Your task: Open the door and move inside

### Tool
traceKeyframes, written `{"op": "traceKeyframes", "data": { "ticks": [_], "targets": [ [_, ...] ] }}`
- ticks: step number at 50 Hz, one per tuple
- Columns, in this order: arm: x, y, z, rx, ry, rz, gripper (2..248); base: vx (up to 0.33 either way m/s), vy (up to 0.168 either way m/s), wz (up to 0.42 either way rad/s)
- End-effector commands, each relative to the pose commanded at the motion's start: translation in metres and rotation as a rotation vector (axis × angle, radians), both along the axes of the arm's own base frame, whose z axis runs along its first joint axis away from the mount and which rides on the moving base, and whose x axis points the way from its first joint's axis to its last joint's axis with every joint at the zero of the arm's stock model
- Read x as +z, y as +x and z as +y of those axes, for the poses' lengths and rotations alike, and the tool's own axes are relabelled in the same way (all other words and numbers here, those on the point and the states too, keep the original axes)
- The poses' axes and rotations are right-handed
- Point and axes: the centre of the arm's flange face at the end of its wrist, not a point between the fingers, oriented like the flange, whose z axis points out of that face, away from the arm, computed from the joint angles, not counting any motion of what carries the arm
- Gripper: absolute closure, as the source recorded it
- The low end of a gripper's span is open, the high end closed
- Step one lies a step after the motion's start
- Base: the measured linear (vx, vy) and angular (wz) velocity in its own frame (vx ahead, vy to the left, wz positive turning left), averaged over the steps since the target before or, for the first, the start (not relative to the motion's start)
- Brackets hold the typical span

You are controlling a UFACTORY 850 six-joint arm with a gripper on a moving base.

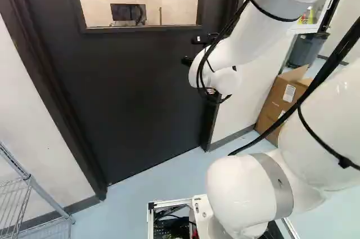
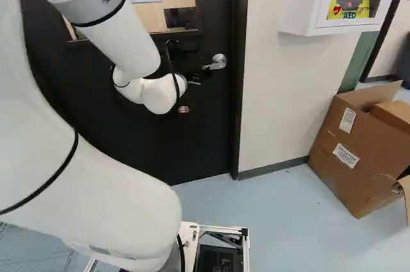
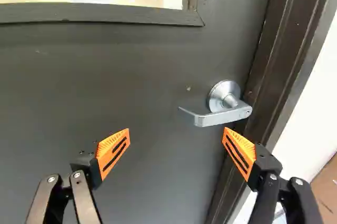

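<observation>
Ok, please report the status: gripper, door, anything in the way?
Gripper open, lever handle ahead, not gripped. Door shut in its frame. No obstacle seen before handle.

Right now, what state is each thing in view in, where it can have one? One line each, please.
Door: shut in its frame.
Handle: about level, not gripped; it sits ahead of the gripper, nearer one finger.
Gripper: open, nothing between its fingers.
Box: flaps open, standing on the floor.
AED cabinet: looks closed, device inside.
</observation>
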Motion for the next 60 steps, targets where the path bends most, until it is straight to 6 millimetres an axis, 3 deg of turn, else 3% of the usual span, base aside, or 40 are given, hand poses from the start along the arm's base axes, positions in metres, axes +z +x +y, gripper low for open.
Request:
{"op": "traceKeyframes", "data": {
  "ticks": [31, 60],
  "targets": [
    [0.027, 0.034, 0.002, 0.01, -0.004, -0.032, 3, 0.0, 0.0, 0.0],
    [0.003, 0.069, 0.02, 0.052, -0.004, 0.029, 3, 0.0, 0.0, 0.0]
  ]
}}
